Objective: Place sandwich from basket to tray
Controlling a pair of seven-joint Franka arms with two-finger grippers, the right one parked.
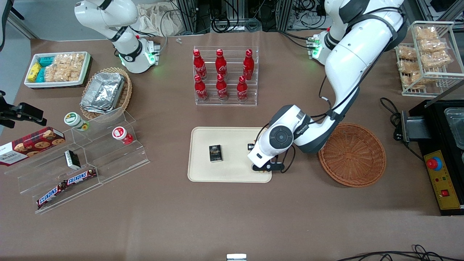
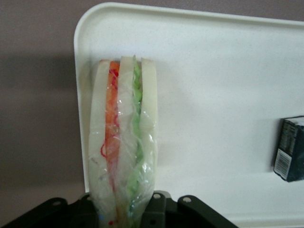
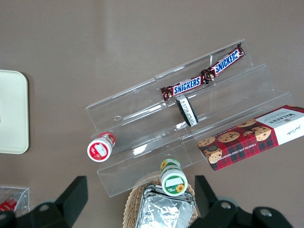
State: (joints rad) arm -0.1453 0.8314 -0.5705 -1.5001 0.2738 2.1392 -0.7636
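The gripper (image 2: 124, 209) was closed on the soft, light, plastic-wrapped sandwich (image 2: 122, 142), holding its 2 bread sides over a corner of the tray (image 2: 213, 71); squeezing harder would probably squash it.

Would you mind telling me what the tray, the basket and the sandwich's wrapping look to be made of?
Tray: probably matte cream plastic, smooth with moulded rounded corners. Basket: reddish-brown woven wicker, visible radial weave. Sandwich, held by the gripper over the tray's corner: clear glossy film, crinkled with highlights.
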